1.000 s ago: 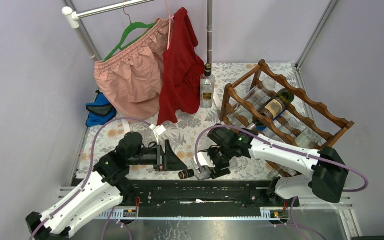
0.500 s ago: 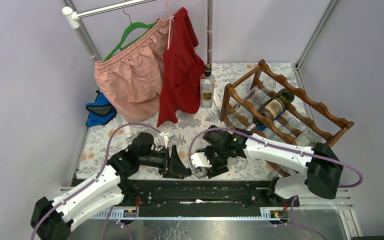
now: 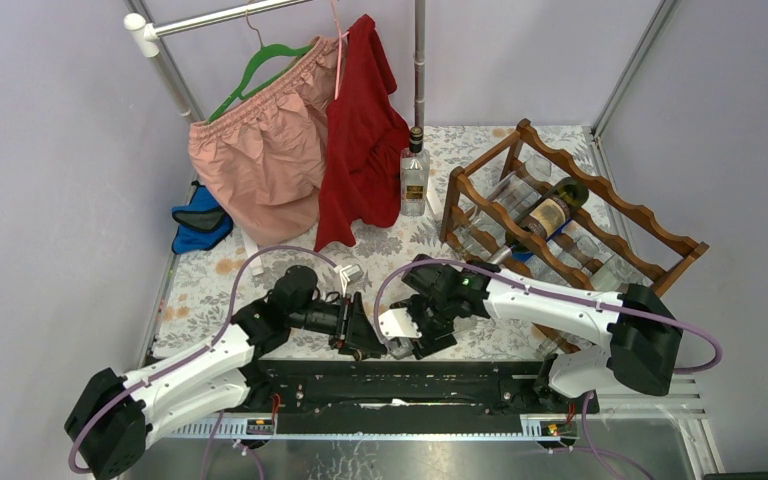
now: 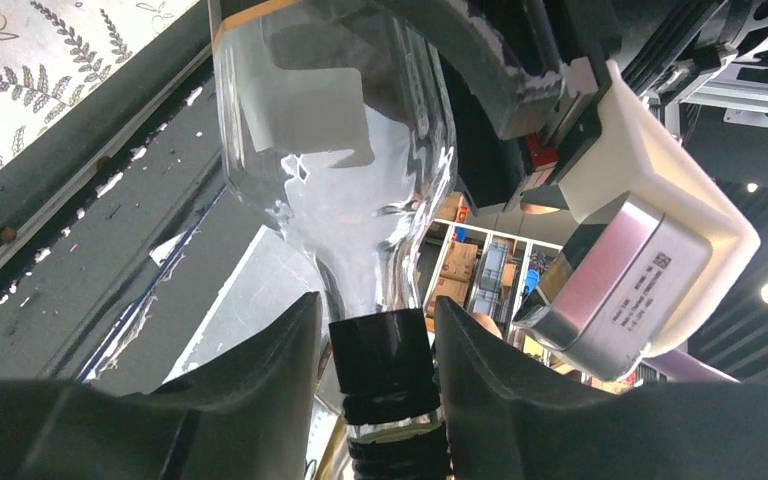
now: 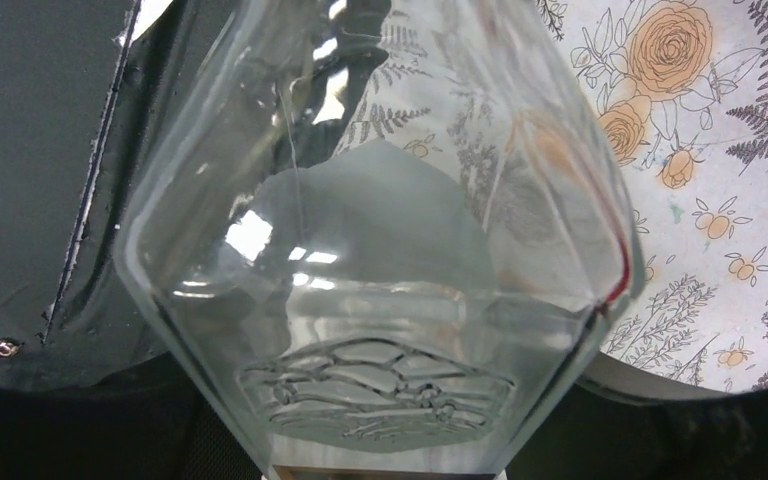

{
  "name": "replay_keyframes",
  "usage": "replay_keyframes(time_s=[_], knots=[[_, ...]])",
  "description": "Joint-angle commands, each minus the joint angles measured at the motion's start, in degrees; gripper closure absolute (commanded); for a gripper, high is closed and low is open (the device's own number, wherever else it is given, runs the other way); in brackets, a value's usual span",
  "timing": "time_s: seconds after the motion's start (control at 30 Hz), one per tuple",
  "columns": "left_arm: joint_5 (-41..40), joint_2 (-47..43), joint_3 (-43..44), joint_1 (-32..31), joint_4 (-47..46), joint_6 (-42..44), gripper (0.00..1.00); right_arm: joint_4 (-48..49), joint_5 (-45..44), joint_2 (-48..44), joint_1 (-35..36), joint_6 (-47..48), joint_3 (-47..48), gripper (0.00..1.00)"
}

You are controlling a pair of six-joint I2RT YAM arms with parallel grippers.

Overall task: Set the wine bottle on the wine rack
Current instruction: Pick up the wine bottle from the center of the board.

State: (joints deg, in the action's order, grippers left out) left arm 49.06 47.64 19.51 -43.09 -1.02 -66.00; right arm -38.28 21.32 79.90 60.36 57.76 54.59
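Wine rack (image 3: 615,215) back right on table (image 3: 210,285), lying bottle (image 3: 550,212) in it — standing bottle (image 3: 414,178) just left. Clothes (image 3: 270,160) hang behind, left. Wine bottle (image 4: 340,150) near edge, centre.

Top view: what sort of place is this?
Probably a robotics lab test cell, not a home: a robot's left arm and right arm bolted beside a floral table, panel walls, staged props like the wine rack.

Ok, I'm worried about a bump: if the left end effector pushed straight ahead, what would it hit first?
Probably the clear bottle: the left end effector straddles its black cap, with the glass shoulder directly ahead.
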Motion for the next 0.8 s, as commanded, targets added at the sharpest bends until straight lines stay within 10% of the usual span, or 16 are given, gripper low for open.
replay_keyframes(time_s=[0.0, 0.77], knots=[[1.0, 1.3, -1.1, -0.3, -6.1, -1.1, 0.49, 2.9, -0.2, -0.3, 1.4, -0.7, 3.8, 1.00], [-0.6, 2.2, 0.8, -1.5, 2.2, 4.0, 0.52, 3.2, -4.2, 1.6, 2.0, -2.8, 5.3, 1.00]])
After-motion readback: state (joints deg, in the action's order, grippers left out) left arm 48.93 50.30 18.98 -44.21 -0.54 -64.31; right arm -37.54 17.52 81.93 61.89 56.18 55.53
